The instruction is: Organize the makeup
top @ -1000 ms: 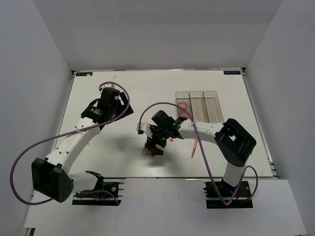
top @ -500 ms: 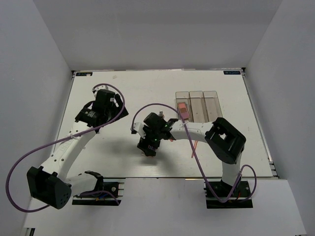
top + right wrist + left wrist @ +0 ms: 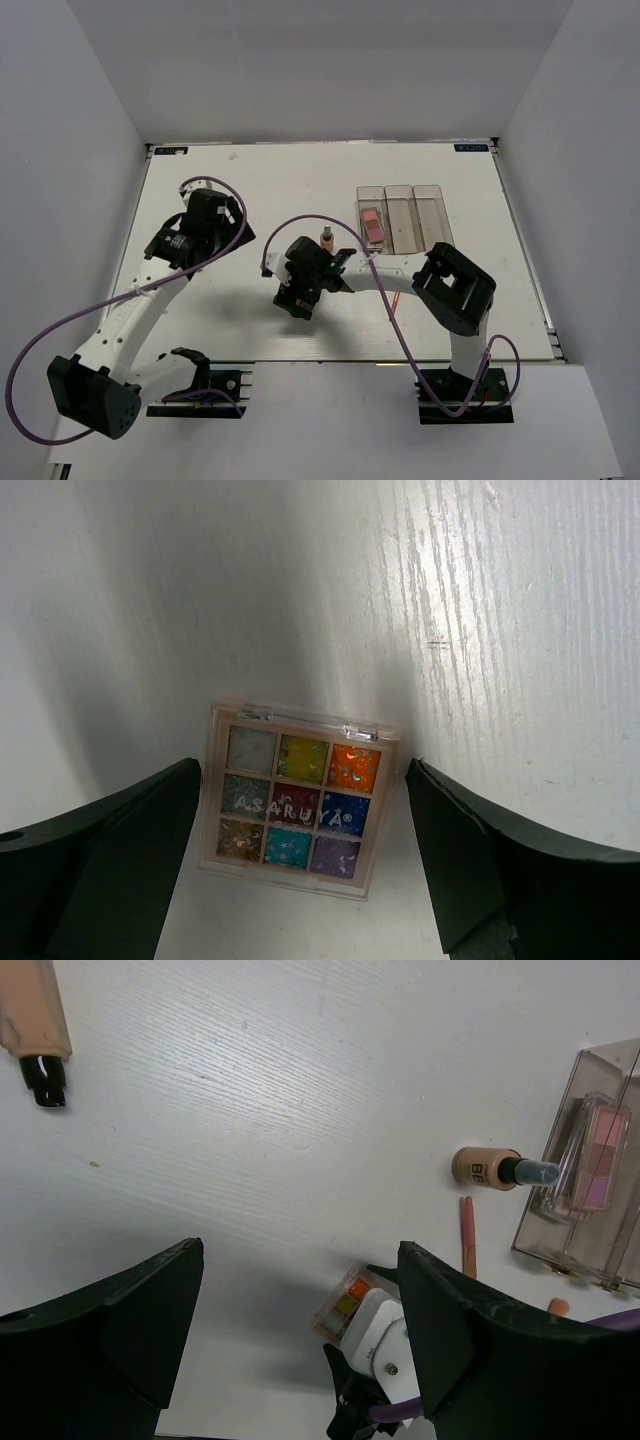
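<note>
The multicolour palette (image 3: 297, 798) lies flat on the white table between the open fingers of my right gripper (image 3: 302, 780), which does not touch it. In the top view that gripper (image 3: 298, 295) covers it. My left gripper (image 3: 185, 238) is open and empty at the left (image 3: 300, 1270). The left wrist view shows the palette's edge (image 3: 343, 1300) under the right wrist. It also shows the tan bottle (image 3: 490, 1168) standing upright, a coral stick (image 3: 467, 1245), and a pink palette (image 3: 590, 1150) in the clear box (image 3: 600, 1250). The bottle (image 3: 326, 240) and the pink palette (image 3: 372, 226) also show from above.
A tan tube with a dark cap (image 3: 35, 1022) lies on the table ahead of my left gripper. The clear three-compartment box (image 3: 413, 216) stands at the back right. The tip of a second coral stick (image 3: 558, 1306) shows by the box's near edge.
My right gripper has moved left over the multicolour palette. My left arm has drawn back to the left. The tan bottle has come into view behind the right arm.
</note>
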{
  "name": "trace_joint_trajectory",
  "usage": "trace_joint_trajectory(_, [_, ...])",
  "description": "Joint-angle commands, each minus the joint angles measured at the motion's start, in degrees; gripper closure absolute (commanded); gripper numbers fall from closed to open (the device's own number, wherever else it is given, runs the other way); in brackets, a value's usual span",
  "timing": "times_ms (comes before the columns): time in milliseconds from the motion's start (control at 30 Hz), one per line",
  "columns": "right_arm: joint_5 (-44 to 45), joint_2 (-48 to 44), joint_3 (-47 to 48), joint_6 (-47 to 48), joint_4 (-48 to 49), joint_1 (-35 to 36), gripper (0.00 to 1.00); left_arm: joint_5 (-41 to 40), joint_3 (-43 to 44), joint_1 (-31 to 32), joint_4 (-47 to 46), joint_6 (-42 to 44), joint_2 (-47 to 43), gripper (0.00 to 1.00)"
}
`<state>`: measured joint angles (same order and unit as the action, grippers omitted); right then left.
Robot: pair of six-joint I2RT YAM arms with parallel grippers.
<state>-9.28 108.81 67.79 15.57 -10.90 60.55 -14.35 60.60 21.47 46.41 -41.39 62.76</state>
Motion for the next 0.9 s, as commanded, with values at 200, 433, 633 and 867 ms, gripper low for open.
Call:
trace_joint_trajectory(200, [1.1, 2.1, -2.0, -0.6, -1.8, -0.1, 0.11, -1.0, -0.3, -0.3, 0.4, -0.8, -1.1, 0.12])
trace_joint_trajectory(433, [1.7, 2.8, -2.2, -1.4, -3.8, -0.1, 0.11, -0.9, -0.4, -0.3, 0.8, -1.1, -1.5, 0.12])
trace_joint_trajectory(633, [3.0, 2.5, -1.6, -2.5, -6.7, 0.2, 0.11, -0.7, -0.2, -0.3, 1.5, -1.2, -1.5, 0.12])
trace_joint_trajectory(867, [6.3, 2.6, -1.5, -4.8, -7.4, 0.9, 0.11, 0.0, 0.7, -0.3, 1.8, -1.2, -0.5, 0.12])
